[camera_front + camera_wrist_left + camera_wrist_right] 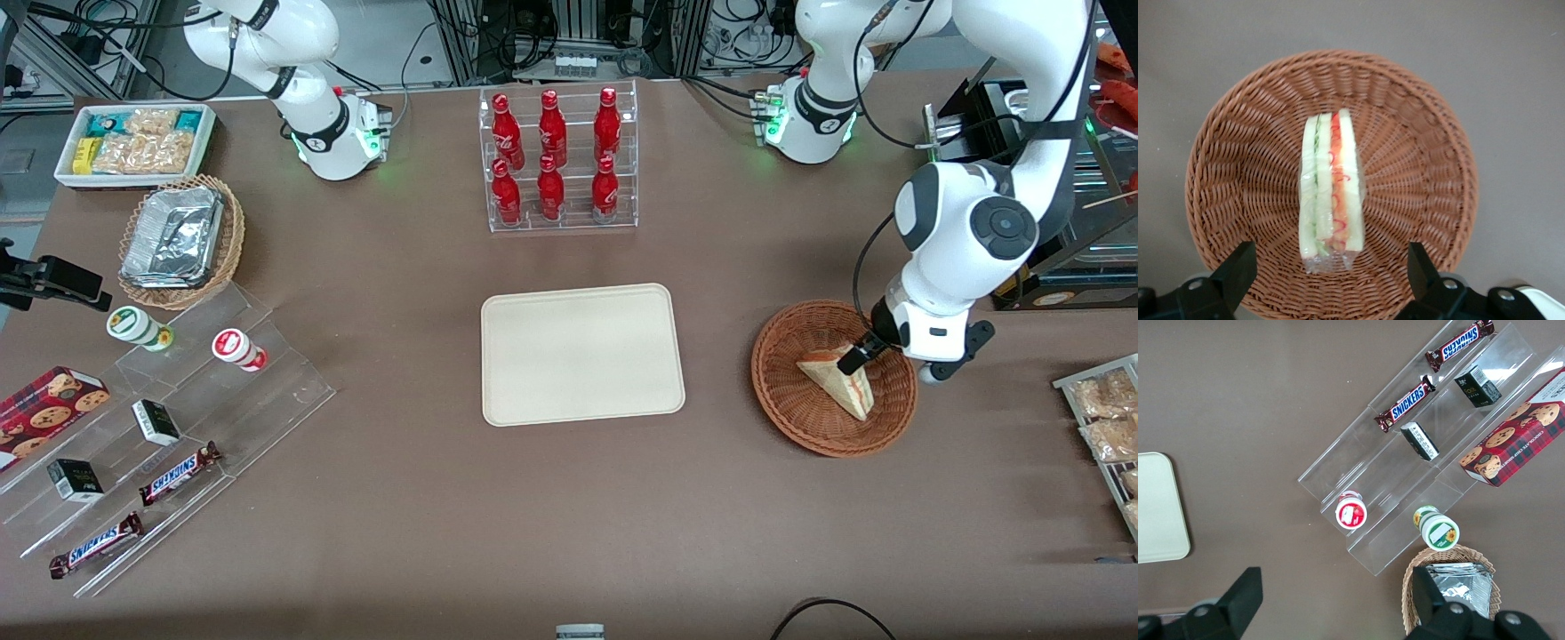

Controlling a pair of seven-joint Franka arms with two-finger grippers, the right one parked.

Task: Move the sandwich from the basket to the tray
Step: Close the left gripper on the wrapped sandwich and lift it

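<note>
Snickers bars (180, 473) lay nearest the front camera, on the clear stepped display (222, 391) toward the parked arm's end of the table (400, 533); the cookie box (44, 404) sat beside them. Tray (582, 354) lay flat mid-table, nothing on it. Basket (791, 404) stood well apart from the tray, toward the working arm's end, at about the same distance from the camera. Sandwich (840, 380) was in the basket, standing on edge with the filling layers facing up; wrap visible around it in the wrist view (1331, 193). Gripper (1331, 267) hung over the basket, fingers (1238, 267) spread wide to either side of the sandwich's end, not touching it; from the front only one finger (861, 353) was seen, just above the bread. Farther from the camera: rack of red bottles (556, 160), tan wicker basket with foil containers (178, 236), then white bin of snacks (133, 142).
</note>
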